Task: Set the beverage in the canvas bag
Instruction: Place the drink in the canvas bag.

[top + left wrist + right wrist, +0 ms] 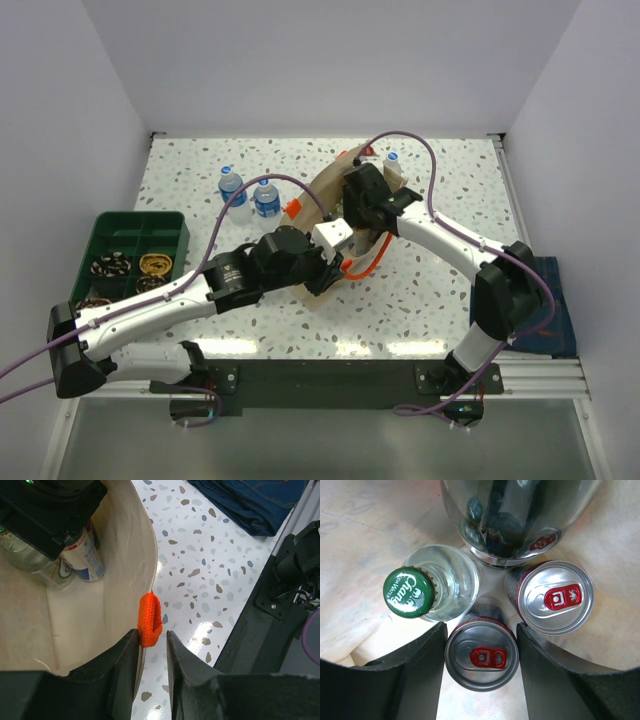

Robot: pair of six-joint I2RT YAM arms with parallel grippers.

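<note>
The canvas bag stands mid-table, beige with an orange strap handle. My right gripper reaches down into it. In the right wrist view the right gripper is shut on the beverage, a silver can with a red tab. Beside it stand a second can, a green-capped glass bottle and a big shiny metal container. My left gripper straddles the bag's rim at its orange side tab. The fabric lies against one finger and the other stands off it.
Two blue-capped water bottles stand left of the bag, and a third stands behind it. A green compartment tray sits at the left edge. Folded blue jeans lie at the right edge.
</note>
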